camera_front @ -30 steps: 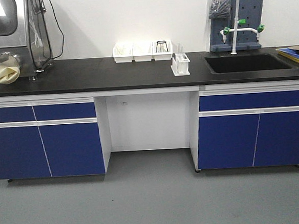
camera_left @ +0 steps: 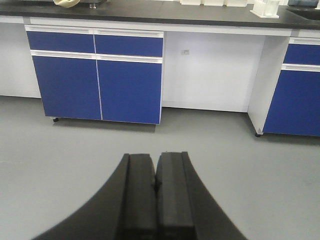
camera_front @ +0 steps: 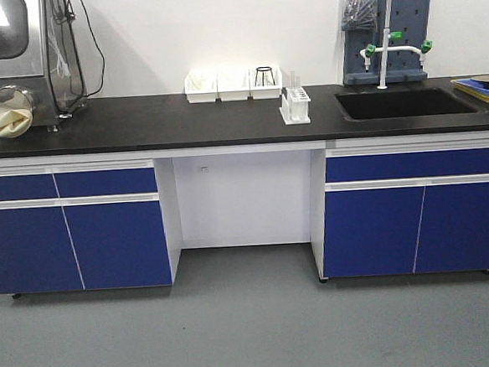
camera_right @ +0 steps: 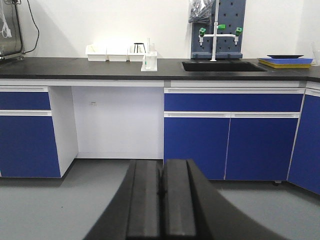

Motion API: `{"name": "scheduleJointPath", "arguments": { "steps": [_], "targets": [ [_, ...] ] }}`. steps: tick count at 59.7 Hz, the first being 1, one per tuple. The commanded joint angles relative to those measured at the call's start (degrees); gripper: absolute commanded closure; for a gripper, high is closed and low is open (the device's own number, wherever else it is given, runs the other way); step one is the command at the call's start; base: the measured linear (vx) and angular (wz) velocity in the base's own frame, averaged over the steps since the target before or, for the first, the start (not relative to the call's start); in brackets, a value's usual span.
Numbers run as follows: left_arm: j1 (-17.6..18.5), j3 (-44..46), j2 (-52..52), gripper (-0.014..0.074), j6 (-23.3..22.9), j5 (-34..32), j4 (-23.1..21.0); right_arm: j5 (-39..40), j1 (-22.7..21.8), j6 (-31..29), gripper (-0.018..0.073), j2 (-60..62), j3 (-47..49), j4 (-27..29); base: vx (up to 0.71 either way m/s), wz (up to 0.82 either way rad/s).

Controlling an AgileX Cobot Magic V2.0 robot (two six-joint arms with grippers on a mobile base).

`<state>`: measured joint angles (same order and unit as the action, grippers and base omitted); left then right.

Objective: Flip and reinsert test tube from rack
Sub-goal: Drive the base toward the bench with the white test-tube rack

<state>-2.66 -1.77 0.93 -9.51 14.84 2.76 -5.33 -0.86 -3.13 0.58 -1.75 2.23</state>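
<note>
**Both hands shut and low, rack far off on the surface**

The left hand (camera_left: 156, 158) hangs low over the grey floor (camera_left: 60, 165), its two black fingers (camera_left: 140, 190) pressed together with nothing between them. The right hand (camera_right: 163, 163) is the same: fingers (camera_right: 176, 200) closed flat against each other and holding nothing. Both point toward the lab bench from well back.

The rack (camera_front: 295, 106) stands on the black surface (camera_front: 140, 124), just left of the sink (camera_front: 402, 103) and in front of a row of white bins (camera_front: 233, 83) set against the wall. The test tube (camera_front: 296, 82) stands upright in the rack, its top rising above the top plate; it is thin and clear, and the view is too distant to tell which hole it sits in. From the right wrist the rack (camera_right: 149, 62) shows left of the sink, with the tube (camera_right: 148, 47) rising from it. From the left wrist only the rack's lower part (camera_left: 265, 7) shows at the top edge.

Blue cabinet doors (camera_front: 114, 243) line the bench below.
</note>
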Motion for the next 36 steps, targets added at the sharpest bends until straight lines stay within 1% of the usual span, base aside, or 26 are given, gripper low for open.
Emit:
{"name": "scheduleJointPath", "arguments": {
  "steps": [1, 21, 36],
  "targets": [
    [0.5, -0.1, 0.7, 0.0603, 0.0, -4.5, -0.3, 4.7, -0.1, -0.1, 0.0571, 0.6, 0.0, -0.1, 0.0, 0.0],
    [0.5, -0.1, 0.7, 0.0603, 0.0, -4.5, -0.3, 4.7, -0.1, -0.1, 0.0571, 0.6, 0.0, -0.1, 0.02, -0.01],
    [0.5, -0.1, 0.7, 0.0603, 0.0, -4.5, -0.3, 4.7, -0.1, -0.1, 0.0571, 0.6, 0.0, -0.1, 0.17, 0.03]
  ]
}}
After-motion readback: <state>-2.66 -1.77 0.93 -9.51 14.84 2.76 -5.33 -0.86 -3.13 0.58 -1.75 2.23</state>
